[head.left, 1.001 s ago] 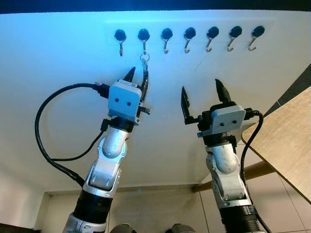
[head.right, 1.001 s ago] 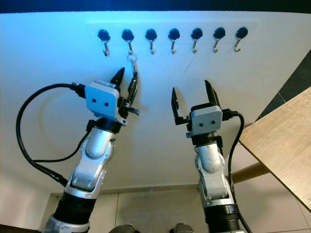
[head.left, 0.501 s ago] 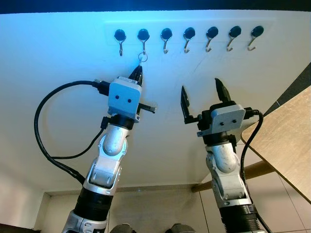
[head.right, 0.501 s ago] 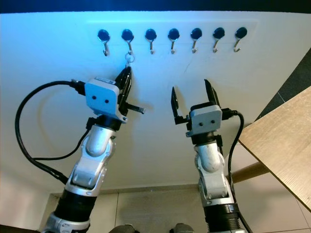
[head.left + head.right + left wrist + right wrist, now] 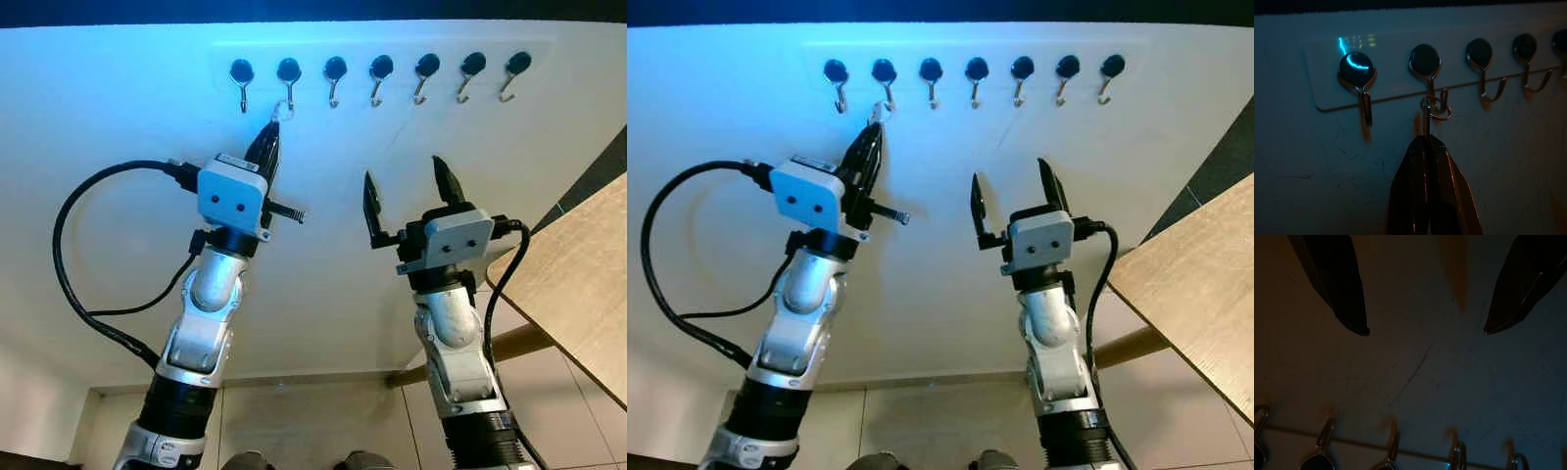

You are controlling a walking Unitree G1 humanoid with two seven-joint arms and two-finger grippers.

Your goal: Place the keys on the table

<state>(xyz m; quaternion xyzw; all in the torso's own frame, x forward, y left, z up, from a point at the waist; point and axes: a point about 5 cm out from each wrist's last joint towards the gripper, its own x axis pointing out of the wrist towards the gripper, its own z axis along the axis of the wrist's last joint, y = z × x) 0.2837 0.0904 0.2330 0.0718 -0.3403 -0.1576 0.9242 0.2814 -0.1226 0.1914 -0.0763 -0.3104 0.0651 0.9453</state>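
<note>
A row of 7 hooks [image 5: 382, 76] with round black heads and bent metal ends runs along a pale strip on the white wall [image 5: 118, 98]. The keys [image 5: 1426, 120] hang by a thin metal ring [image 5: 1436, 106] from the 2nd hook from the left [image 5: 1427, 68]; the ring is looped over the hook's curved tip. The left gripper [image 5: 1429, 147] is raised to the wall just under that hook, its 2 long black fingers pressed together and clamped on the slim metal piece that drops from the ring. In the eye views a short dark piece [image 5: 285, 211] sticks out sideways beside the silver wrist block. A thick black cable [image 5: 73, 264] loops wide on the outer side of the left arm, against bare wall.

The right gripper [image 5: 403, 191] is held up near the wall, lower than the hooks and well apart from the left one, with its pointed fingers spread wide and nothing between them. Smooth white wall lies between the 2 arms, marked by a faint scratch [image 5: 1410, 377].

To the robot's right, the straight edge of a light wooden table [image 5: 578, 284] cuts in diagonally, near the right arm's cable [image 5: 500, 294]. A wooden leg [image 5: 509, 348] slants below it. Pale floor tiles [image 5: 313, 421] meet the wall at a skirting line.
</note>
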